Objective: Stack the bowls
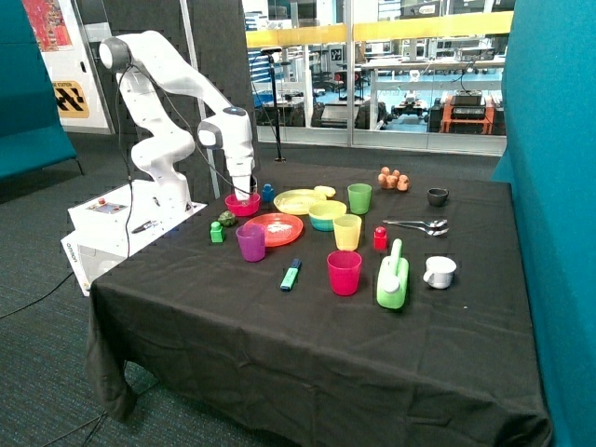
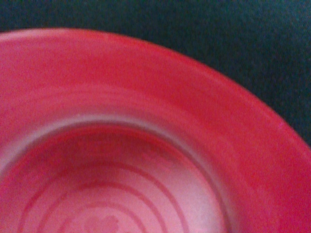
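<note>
1. Outside view: the white arm reaches down at the far corner of the black-clothed table (image 1: 307,354); its gripper (image 1: 243,193) sits at the pink bowl (image 1: 242,204), right at or just inside its rim; whether the fingers are open or closed on the bowl cannot be told from here.
2. Outside view: the pink bowl stands alone on the cloth, just beside the orange plate (image 1: 276,228) and near a small blue piece (image 1: 267,193); well apart from it, a yellow bowl sits inside a blue bowl (image 1: 325,223), the yellow bowl (image 1: 327,211) showing as the upper rim; that pair lies between the yellow plate (image 1: 298,200) and the yellow cup (image 1: 346,232); so two bowls are stacked and the pink one is not yet with them.
3. Outside view: nearer the front stand a purple cup (image 1: 250,242), a red cup (image 1: 344,272), a green watering can (image 1: 359,197) and a green marker (image 1: 291,275).
4. Wrist view: the pink bowl (image 2: 146,145) fills nearly the whole frame, seen from above and very close; raised concentric rings mark its floor; dark cloth (image 2: 194,29) shows beyond the rim; no fingers appear here, so their opening stays unknown.
</note>
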`<state>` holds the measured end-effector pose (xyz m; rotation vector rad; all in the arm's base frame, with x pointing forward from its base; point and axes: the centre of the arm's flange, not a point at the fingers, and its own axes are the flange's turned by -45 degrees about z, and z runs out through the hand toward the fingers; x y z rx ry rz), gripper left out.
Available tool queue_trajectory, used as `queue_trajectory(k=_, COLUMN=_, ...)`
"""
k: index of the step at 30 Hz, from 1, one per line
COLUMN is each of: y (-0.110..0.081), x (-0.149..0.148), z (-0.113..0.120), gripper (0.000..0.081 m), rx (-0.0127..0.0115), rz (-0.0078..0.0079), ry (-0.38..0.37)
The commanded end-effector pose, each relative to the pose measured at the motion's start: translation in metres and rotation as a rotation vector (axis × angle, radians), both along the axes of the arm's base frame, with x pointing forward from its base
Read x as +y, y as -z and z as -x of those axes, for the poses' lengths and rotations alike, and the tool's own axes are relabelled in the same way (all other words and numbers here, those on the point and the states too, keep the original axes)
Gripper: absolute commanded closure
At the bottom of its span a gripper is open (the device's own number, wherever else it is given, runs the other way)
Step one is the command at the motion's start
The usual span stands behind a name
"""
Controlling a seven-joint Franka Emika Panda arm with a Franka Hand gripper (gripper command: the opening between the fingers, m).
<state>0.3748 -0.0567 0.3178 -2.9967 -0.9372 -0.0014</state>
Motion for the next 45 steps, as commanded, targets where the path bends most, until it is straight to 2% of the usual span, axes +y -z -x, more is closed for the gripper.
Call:
queue_trajectory(k=1, y=0.009, x=-0.001, z=0.001, gripper=0.0414, rx=0.0003, rz=0.0020, ry=0.014)
queue_trajectory(k=14, y=0.018, x=-0.003, z=0.006, gripper=0.0437, rx=0.0003, rz=0.0020, ry=0.029)
queue_trajectory(k=21, y=0.020, x=-0.005, z=0.007, gripper=0.0624, rx=0.0003, rz=0.0020, ry=0.046)
queue_trajectory(k=23, y=0.021, x=-0.006, z=0.005, gripper=0.0743, rx=0.0004, rz=0.0020, ry=0.061)
queue_trajectory(k=25, y=0.021, x=-0.007, z=0.002, gripper=0.0792, rx=0.0004, rz=0.0020, ry=0.071)
queue_trajectory(k=45, y=0.021, x=0.000, z=-0.001, gripper=0.0808, rx=0.0003, rz=0.0020, ry=0.057)
